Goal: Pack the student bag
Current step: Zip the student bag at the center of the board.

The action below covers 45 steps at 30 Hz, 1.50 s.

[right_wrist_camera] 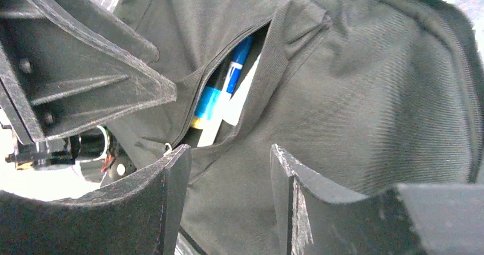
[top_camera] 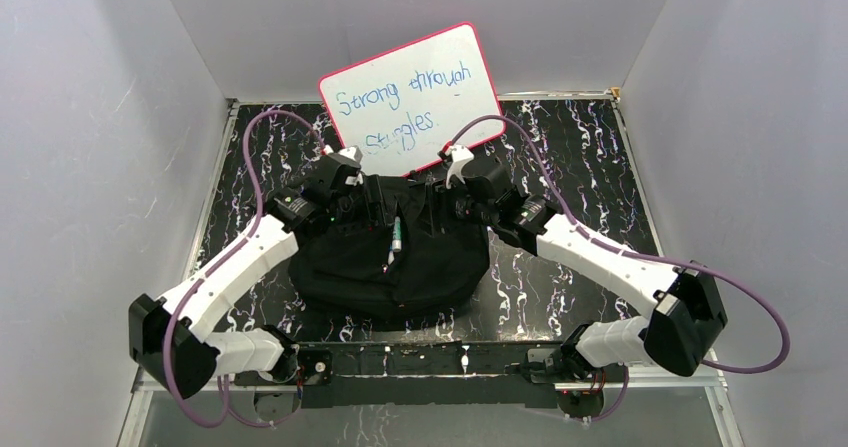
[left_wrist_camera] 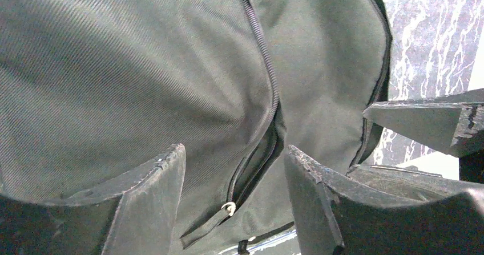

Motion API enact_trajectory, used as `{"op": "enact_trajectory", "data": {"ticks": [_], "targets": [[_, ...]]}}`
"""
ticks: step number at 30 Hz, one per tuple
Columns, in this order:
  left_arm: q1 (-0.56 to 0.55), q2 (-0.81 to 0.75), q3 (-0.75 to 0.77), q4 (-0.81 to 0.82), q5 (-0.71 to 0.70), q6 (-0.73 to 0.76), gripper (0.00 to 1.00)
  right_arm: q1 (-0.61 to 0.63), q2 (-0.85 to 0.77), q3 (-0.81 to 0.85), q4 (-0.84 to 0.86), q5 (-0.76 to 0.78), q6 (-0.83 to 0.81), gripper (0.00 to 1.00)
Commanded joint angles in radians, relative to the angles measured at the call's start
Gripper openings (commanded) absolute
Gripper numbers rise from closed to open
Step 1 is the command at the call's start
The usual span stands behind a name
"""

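The bag (top_camera: 395, 257) lies on the desk (top_camera: 580, 167) directly beneath both my pairs of jaws, which come together over its far edge, with a whiteboard (top_camera: 415, 92) standing just beyond them. My left jaws stand well apart and hold nothing. Through the gap between them I see black fabric, a zipper (left_wrist_camera: 268, 95) running from beyond the tips down toward me, and its pull (left_wrist_camera: 228, 208) lying in that gap, nearer the roots than the tips. I cannot tell whether the jaws touch the cloth. My right jaws are also spread wide and empty, with plain fabric filling the space between them. Beyond the tip of the jaw on the left of the right wrist view, a slot in the bag gapes, and markers (right_wrist_camera: 228, 78) with something white beside them sit inside it. One of my left jaws hangs just beyond that slot. With things already in the bag and the slot not closed, I judge the packing itself is mostly done and the step in hand is closing up. Next I would bring my left jaws down around the pull and pinch it squarely, because it is small and lies flat on soft cloth. My right jaws should take a fold of fabric near the slot and hold it taut, so the zipper can run without bunching or catching the markers.
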Motion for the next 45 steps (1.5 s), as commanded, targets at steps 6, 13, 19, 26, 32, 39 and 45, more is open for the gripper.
{"op": "enact_trajectory", "data": {"ticks": [6, 13, 19, 26, 32, 39, 45], "targets": [[-0.002, -0.07, -0.092, 0.006, -0.062, -0.052, 0.51, -0.002, 0.065, 0.018, 0.024, -0.171, -0.047, 0.57], [-0.01, 0.004, -0.07, 0.045, 0.002, -0.02, 0.25, -0.002, 0.054, -0.014, 0.053, -0.179, -0.038, 0.49], [-0.024, 0.03, -0.101, 0.043, 0.002, -0.01, 0.19, -0.003, 0.039, -0.032, 0.065, -0.172, -0.024, 0.48], [-0.027, -0.041, -0.192, -0.011, -0.05, -0.044, 0.23, -0.002, 0.041, -0.016, 0.065, -0.199, -0.052, 0.48], [-0.028, -0.054, -0.217, -0.016, -0.048, -0.06, 0.25, 0.004, 0.054, 0.03, 0.073, -0.268, -0.124, 0.48], [-0.028, -0.161, -0.169, -0.049, -0.147, -0.117, 0.39, 0.106, 0.085, 0.084, 0.092, -0.265, -0.289, 0.51], [-0.026, -0.298, -0.204, -0.157, -0.333, -0.276, 0.47, 0.191, 0.051, 0.028, 0.194, -0.287, -0.521, 0.52]]}}
